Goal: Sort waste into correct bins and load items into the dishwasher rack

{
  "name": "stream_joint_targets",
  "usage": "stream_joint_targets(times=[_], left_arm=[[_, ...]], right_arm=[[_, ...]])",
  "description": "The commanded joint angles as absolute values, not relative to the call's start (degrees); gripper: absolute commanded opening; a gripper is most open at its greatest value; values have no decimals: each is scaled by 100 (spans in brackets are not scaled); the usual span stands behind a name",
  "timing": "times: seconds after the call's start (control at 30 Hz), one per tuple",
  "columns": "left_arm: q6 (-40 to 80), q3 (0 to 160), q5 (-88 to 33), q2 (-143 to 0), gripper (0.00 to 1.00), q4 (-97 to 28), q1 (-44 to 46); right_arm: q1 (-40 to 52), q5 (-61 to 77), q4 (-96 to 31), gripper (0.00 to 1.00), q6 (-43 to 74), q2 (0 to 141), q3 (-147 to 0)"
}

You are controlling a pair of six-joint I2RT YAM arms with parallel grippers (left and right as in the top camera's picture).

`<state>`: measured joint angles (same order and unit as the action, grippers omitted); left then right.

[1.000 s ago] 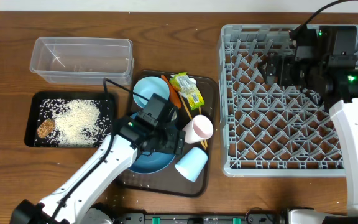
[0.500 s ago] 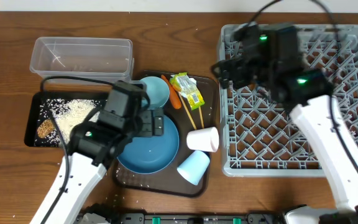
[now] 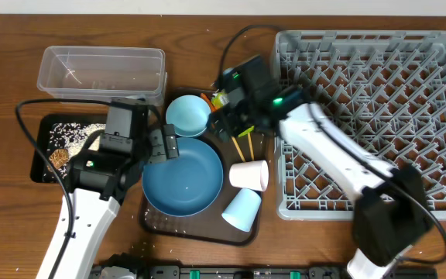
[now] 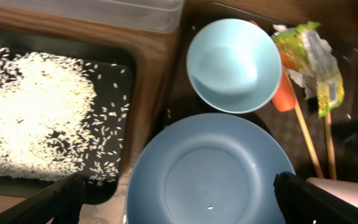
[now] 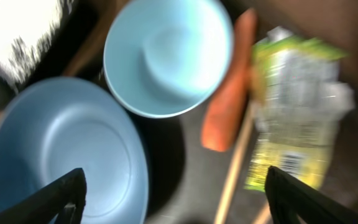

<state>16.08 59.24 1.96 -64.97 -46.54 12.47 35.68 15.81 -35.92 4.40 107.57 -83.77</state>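
Observation:
The big blue plate-bowl lies on the brown serving tray, with the small light-blue bowl behind it. The pink cup and light-blue cup lie on their sides to the right. My left gripper is open and empty over the plate-bowl's left edge. My right gripper is open and empty above the carrot, the green-yellow wrapper and the chopsticks. Rice and a brown lump lie in the black tray.
The clear tub stands at the back left, behind the black tray. The grey dishwasher rack fills the right side. The brown serving tray holds the dishes. The right arm reaches across the rack's left wall.
My right arm has swung left from over the rack to above the carrot and wrapper. My left gripper has pulled back to the left, uncovering the big blue plate-bowl.

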Motion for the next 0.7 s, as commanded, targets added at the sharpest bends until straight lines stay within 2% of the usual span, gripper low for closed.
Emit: stream_joint_targets(times=[0.0,0.37,0.43,0.47,0.57,0.67], left_arm=[[1597,6034,309,-6490,98,-4696,1118],[1601,6034,305,-7065,98,-4794,1098],[1623,6034,305,-7183,98,-4797,1098],[1647,6034,305,-7244,98,-4794,1098],[1662,6034,307,-7369,98,-4792,1098],[1662,6034,309,-7393,98,-4768,1098]], right_arm=[[3828,1258,-3671,81,193,11026,-8519],[4042,1273,-4696,70,-1046,12040,-9098],[4060,1315,-4882,62,-1142,12208,-9242],[4064,1332,-4958,52,-1175,12276,-9323],[4071,1358,-5070,31,-1253,12348,-9448],[4128,1535,-5212,23,-1326,12350,-9450]])
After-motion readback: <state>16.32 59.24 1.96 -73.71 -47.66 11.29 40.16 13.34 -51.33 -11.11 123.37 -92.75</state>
